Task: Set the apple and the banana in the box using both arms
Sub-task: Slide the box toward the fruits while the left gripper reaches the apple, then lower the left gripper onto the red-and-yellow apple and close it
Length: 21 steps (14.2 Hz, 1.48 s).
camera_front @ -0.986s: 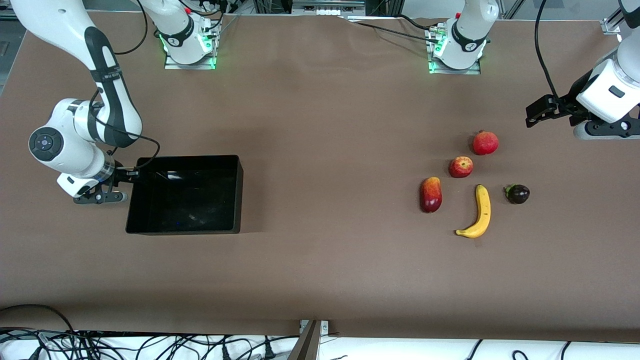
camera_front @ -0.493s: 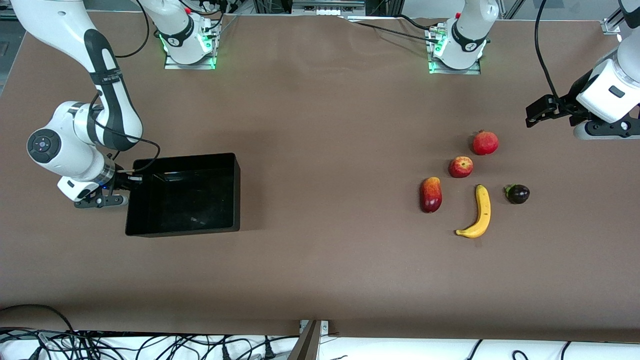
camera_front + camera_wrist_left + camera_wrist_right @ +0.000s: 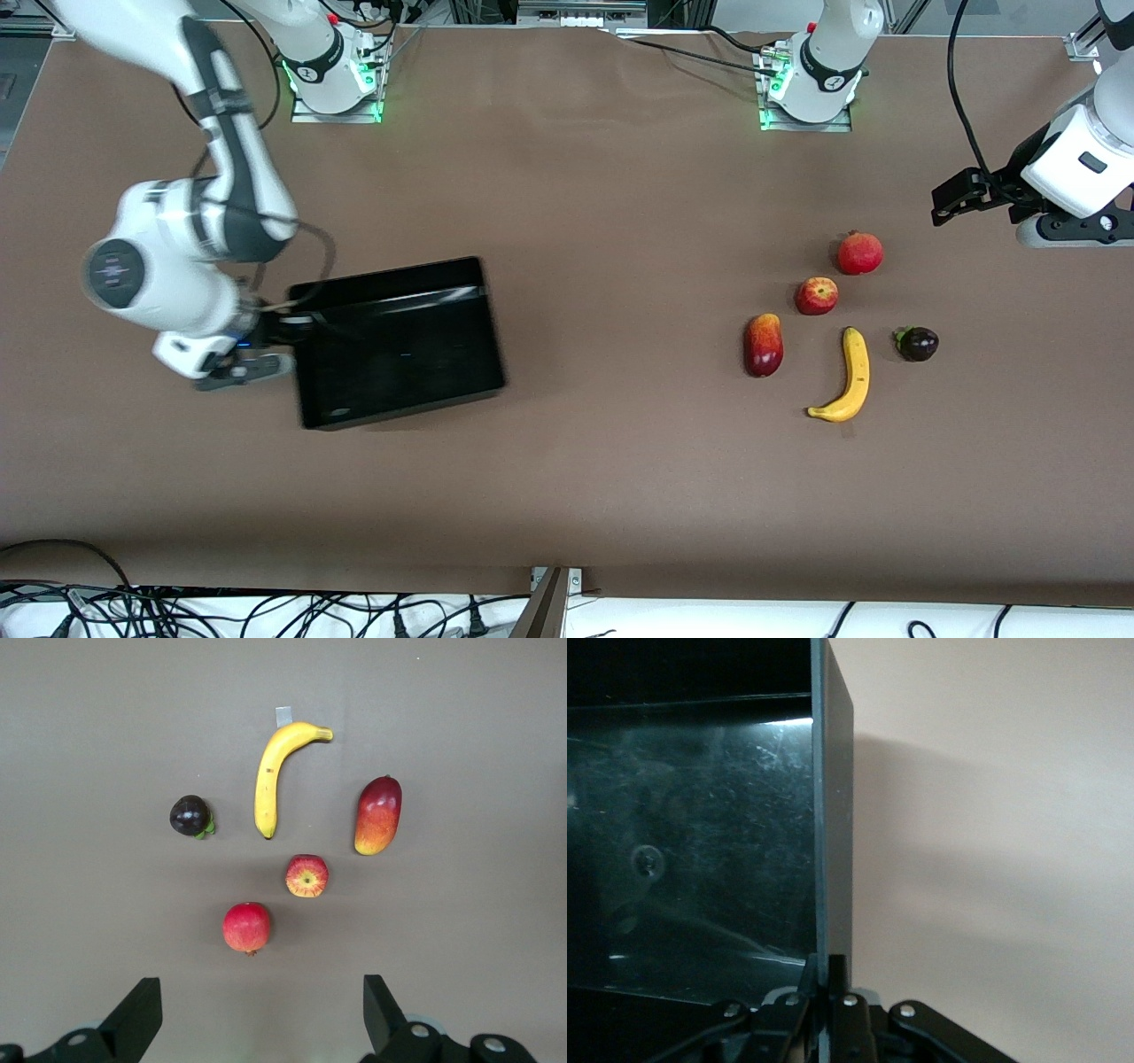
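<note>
Neither fruit is packed yet: the apple [image 3: 816, 296] and banana [image 3: 848, 377] lie on the table, well apart from the empty box [image 3: 399, 341]. The right gripper [image 3: 282, 330] is clamped on the box's wall at the end away from the fruit. The left gripper [image 3: 966, 193] hangs wide open and empty near the apple.

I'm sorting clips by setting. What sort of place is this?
Most likely a robotics lab bench, not a kitchen: two white arms bolted to a brown-covered table, loose cables along its edge, and only fruit like the banana and apple plus a black box laid out.

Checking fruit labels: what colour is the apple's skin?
The apple is red with yellowish patches around its stem dimple, clearest in the left wrist view.
</note>
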{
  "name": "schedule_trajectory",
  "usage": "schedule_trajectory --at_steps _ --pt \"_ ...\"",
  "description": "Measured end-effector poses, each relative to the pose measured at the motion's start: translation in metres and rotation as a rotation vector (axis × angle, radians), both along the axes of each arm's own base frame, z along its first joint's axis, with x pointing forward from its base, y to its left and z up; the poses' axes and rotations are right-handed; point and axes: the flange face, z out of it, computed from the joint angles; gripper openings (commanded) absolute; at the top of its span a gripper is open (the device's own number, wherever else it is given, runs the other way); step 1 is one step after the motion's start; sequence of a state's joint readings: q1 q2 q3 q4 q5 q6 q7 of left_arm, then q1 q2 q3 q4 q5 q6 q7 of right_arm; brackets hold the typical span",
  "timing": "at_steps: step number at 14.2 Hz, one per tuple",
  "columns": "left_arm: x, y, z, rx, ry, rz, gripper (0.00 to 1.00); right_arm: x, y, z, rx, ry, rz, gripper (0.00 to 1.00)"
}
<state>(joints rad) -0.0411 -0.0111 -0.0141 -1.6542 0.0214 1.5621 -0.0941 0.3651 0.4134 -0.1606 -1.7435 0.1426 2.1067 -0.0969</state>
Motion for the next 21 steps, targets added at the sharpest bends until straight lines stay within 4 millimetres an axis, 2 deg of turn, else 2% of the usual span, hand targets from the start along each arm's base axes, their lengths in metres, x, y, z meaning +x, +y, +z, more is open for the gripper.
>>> schedule_trajectory --at_steps 2,5,7,9,12,15,19,21 --pt "0.000 0.000 0.000 0.000 0.000 0.000 1.00 -0.014 0.081 0.000 0.005 0.002 -0.047 0.00" --pt "0.000 0.000 0.000 0.000 0.000 0.000 1.00 -0.046 0.186 -0.033 0.031 0.045 -0.129 0.00" --pt "-0.001 0.001 -0.004 0.001 0.022 0.001 1.00 -0.067 0.245 -0.052 0.029 0.039 -0.145 0.00" --pt "0.000 -0.001 -0.016 0.004 0.069 -0.001 1.00 -0.082 0.287 -0.062 0.045 0.010 -0.150 0.00" --pt "0.006 -0.008 -0.056 0.009 0.170 -0.014 1.00 -0.096 0.321 -0.072 0.084 -0.025 -0.158 0.00" --pt "0.016 -0.014 -0.115 0.013 0.251 -0.025 1.00 -0.108 0.345 -0.081 0.098 -0.039 -0.209 0.00" --pt "0.005 -0.048 -0.203 0.029 0.192 -0.103 1.00 -0.098 0.353 -0.086 0.110 -0.053 -0.328 0.00" --pt "-0.007 -0.055 -0.248 0.023 0.131 -0.121 1.00 -0.089 0.353 -0.087 0.116 -0.063 -0.352 0.00"
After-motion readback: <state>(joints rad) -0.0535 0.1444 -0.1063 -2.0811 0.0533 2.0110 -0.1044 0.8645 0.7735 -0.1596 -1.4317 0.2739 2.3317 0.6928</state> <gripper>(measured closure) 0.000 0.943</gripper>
